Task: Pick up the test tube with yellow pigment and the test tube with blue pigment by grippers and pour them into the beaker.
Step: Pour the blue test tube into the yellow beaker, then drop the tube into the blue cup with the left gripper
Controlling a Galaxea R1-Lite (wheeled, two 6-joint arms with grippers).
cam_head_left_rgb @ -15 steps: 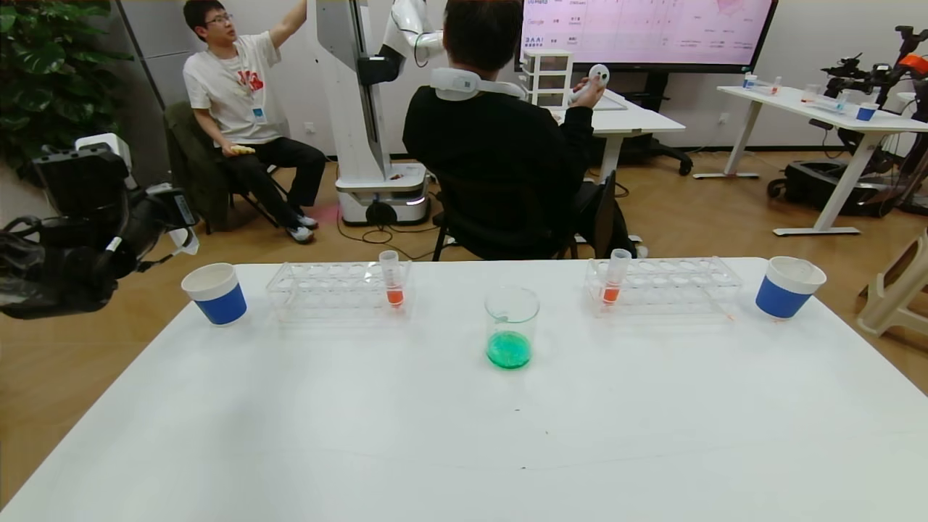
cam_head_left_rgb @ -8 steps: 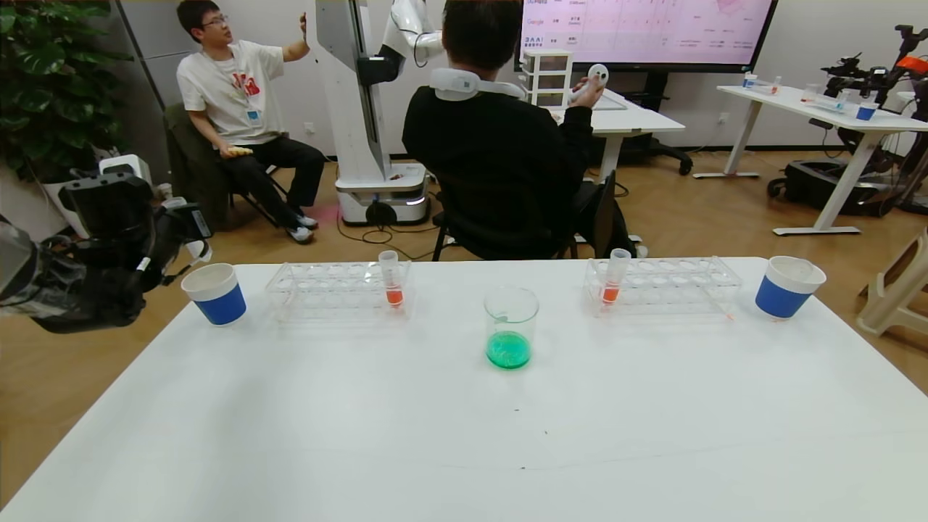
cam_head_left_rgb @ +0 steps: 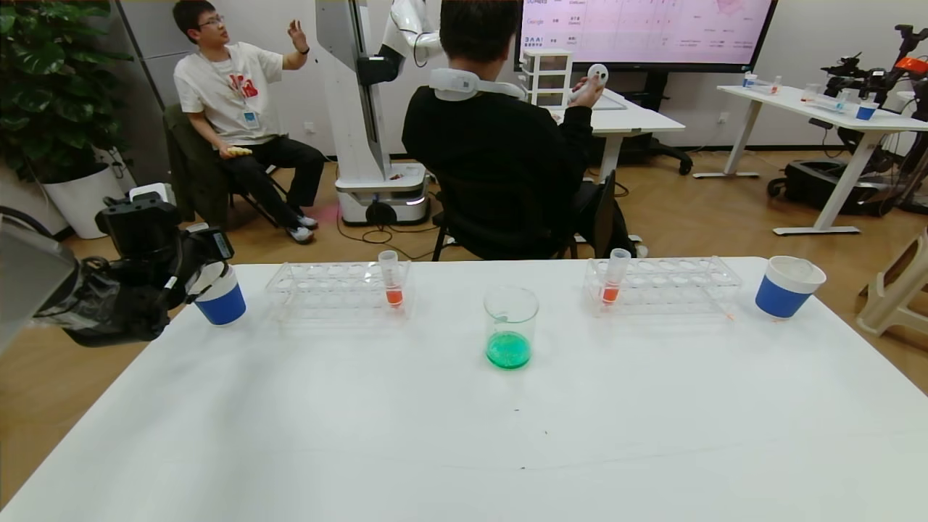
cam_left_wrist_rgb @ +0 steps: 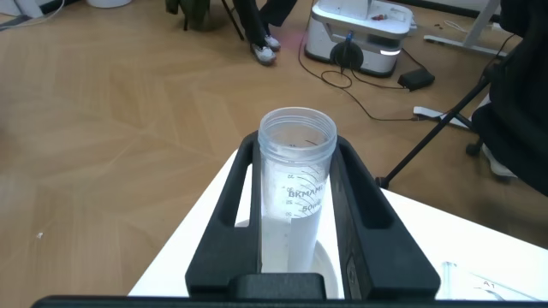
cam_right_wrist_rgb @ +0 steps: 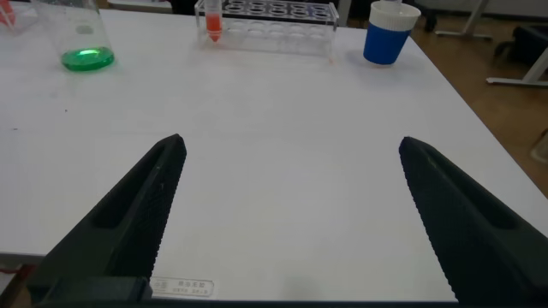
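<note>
Beaker first: it stands upright near the middle of the white bench, with a pool of green liquid in its bottom. My left pincer is clamped tight on a clear, empty-looking tube with printed markings, open mouth up, and I hold it at the bench's far left corner, right over the blue-and-white paper cup there. In the head view that pincer hides most of the cup's rim. Whether this tube held the yellow or the blue pigment, I cannot tell. My right pincer hangs low over the near right part of the bench, fingers spread wide, nothing between them. Two clear racks sit along the far edge: the left rack holds one tube with orange-red liquid, the right rack another. A second paper cup stands at the far right corner.
</note>
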